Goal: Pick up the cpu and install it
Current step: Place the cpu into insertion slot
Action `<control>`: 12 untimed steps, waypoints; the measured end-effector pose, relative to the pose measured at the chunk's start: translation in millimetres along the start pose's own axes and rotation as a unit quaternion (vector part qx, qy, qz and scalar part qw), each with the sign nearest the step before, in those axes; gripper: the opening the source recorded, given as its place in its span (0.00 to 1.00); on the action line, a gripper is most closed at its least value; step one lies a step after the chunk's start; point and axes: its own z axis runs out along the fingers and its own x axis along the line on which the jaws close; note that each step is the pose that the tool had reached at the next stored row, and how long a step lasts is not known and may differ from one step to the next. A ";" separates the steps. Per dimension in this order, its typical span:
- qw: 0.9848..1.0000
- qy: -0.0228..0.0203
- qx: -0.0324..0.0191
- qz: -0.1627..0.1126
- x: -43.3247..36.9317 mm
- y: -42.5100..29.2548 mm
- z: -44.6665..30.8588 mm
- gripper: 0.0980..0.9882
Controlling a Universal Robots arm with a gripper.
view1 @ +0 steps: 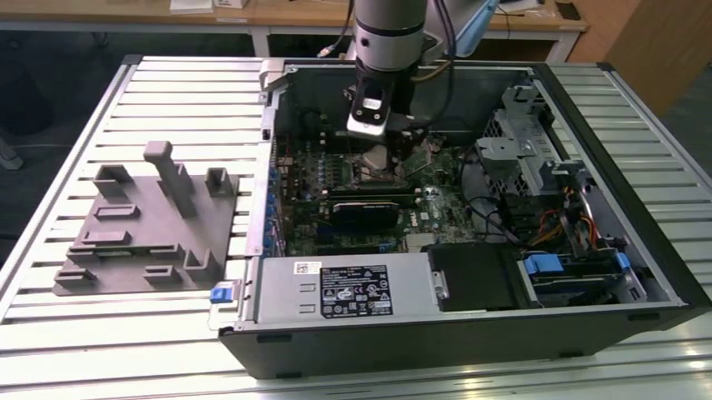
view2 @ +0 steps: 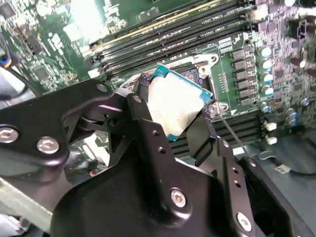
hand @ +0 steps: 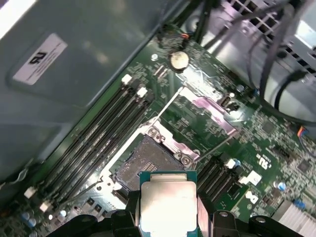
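Pinching cpu [hand: 168, 202] by its edges, hand [view2: 170, 109] hovers over open socket [hand: 145, 160] on motherboard [hand: 264, 131].

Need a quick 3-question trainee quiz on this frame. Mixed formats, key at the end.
1. Multiple choice: what is the gripper shut on?
A) a memory stick
B) the cpu
C) a cable
2. True or false: the cpu sits flat in the socket.
3. Fill in: the grey fixture block lies to the exterior view's ____ of the computer case.
Key: 1 B. 2 False; the cpu is in the gripper and the socket shows bare. 3 left.
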 end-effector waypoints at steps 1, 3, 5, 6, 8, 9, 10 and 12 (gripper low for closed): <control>1.000 0.000 0.000 0.008 0.0 0.0 0.0 0.50; 1.000 -0.001 0.001 0.025 0.0 0.0 0.0 0.50; 0.999 -0.002 0.001 0.041 0.0 0.0 0.0 0.50; 0.999 -0.003 0.001 0.049 0.0 0.0 0.0 0.50; 0.998 -0.004 0.001 0.066 0.0 0.0 0.0 0.50; 0.997 -0.004 0.002 0.075 0.0 0.0 0.0 0.50; 0.997 -0.005 0.002 0.083 0.0 0.0 0.0 0.50; 0.995 -0.006 0.002 0.100 0.0 0.0 0.1 0.50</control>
